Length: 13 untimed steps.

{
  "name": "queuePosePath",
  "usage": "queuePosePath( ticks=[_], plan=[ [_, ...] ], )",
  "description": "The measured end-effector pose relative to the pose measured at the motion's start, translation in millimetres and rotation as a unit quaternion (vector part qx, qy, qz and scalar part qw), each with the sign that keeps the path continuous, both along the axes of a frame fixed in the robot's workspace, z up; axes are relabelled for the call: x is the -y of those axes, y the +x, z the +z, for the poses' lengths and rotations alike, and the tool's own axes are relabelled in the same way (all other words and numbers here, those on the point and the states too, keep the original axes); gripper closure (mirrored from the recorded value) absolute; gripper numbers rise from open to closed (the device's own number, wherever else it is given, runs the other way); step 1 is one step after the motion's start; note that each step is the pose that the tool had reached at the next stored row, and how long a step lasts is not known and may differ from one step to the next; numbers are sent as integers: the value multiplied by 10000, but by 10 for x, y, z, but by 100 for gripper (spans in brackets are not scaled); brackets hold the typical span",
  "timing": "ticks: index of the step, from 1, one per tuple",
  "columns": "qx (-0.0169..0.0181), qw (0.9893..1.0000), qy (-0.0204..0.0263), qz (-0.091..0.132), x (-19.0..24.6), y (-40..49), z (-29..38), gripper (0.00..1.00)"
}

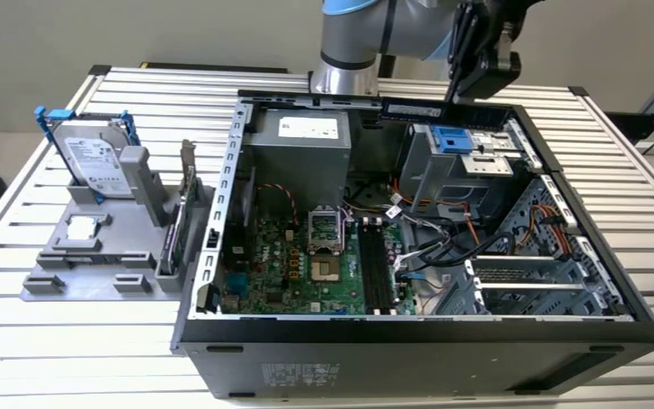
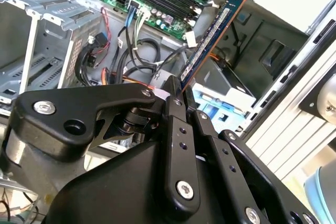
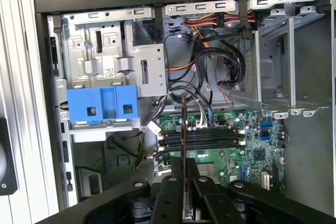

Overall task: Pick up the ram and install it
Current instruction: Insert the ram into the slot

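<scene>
The ram [image 1: 412, 108] is grasped by the gripper [image 1: 463, 98] over the far edge of the open case [image 1: 418, 341].
The gripper clenches the ram near the middle; we see the long axis level, pointing to the exterior view's left. The memory slots [image 1: 378, 273] lie nearer and lower, and we judge them crosswise to it.

Matt black gripper [image 2: 181, 97], smooth dark-board ram [image 2: 210, 40] — bare grey sheet-metal case [image 1: 228, 196], ribbed aluminium table [image 1: 54, 336].

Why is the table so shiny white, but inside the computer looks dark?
In the exterior view, light falls straight on the table, so its metal slats glare pale, while the case walls shade its inside. In the first wrist view the slats glare too.
</scene>
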State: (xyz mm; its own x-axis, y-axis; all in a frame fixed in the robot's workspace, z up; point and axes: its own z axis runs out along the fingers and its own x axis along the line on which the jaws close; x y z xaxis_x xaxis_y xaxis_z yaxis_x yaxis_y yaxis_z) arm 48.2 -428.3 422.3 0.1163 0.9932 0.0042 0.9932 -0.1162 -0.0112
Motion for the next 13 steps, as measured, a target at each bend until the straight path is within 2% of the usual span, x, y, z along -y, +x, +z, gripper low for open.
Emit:
queuePosePath(
  ticks=[7,13],
  plan=[
    [0,9998,-1,-193,0,0,-30,100],
    [0,9992,-1,-408,0,-1,-49,100]
  ],
)
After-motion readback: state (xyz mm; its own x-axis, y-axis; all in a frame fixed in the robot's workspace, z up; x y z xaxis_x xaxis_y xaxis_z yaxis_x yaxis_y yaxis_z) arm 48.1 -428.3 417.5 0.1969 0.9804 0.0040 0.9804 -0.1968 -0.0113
